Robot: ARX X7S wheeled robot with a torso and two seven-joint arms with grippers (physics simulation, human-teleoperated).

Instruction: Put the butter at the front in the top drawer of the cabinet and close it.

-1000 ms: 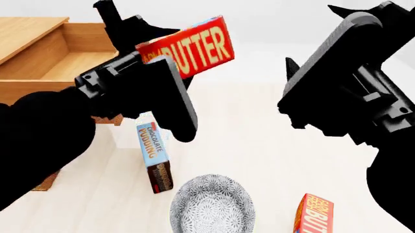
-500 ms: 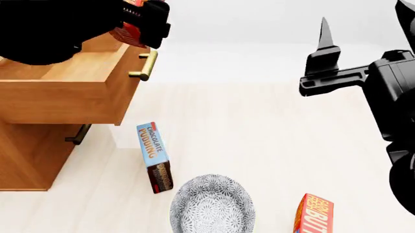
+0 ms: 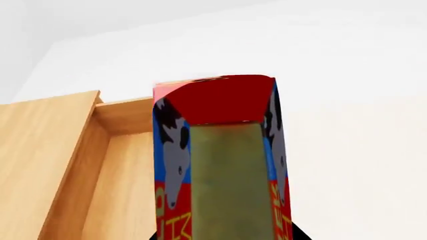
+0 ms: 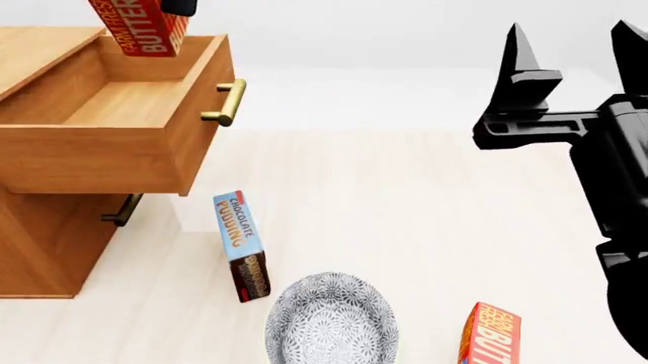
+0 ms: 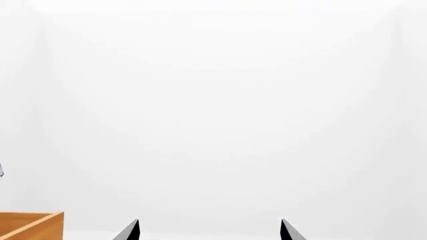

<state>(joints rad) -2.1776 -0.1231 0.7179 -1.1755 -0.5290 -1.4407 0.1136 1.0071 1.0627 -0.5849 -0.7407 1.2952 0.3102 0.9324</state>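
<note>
A light-brown wooden cabinet (image 4: pixel 45 250) stands at the left side of a pale floor; its top drawer (image 4: pixel 111 129) is pulled fully open, its brass bar handle (image 4: pixel 228 102) facing the open floor, and its inside is bare wood; the lower drawer (image 4: pixel 61 227) beneath it is closed, only part of its handle showing. A red butter carton (image 4: pixel 142 26), lettered "BUTTER" in yellow on a red face, hangs in the air above the open drawer near its back wall, not touching the wood; in the left wrist view the same carton (image 3: pixel 220 160) fills the middle of the picture, grasped by the left gripper (image 4: pixel 182 6), of which only a dark scrap shows at the top edge of the head view. The right gripper (image 4: pixel 577 53) is raised at the right, well apart from everything, its two pointed fingers spread and holding nothing. On the floor in front of the cabinet a blue-and-brown chocolate pudding box (image 4: pixel 240 244) stands; just beside it, nearer the robot, sits a grey patterned bowl (image 4: pixel 331 320); a second butter carton (image 4: pixel 490 335) stands to the right of the bowl.
</note>
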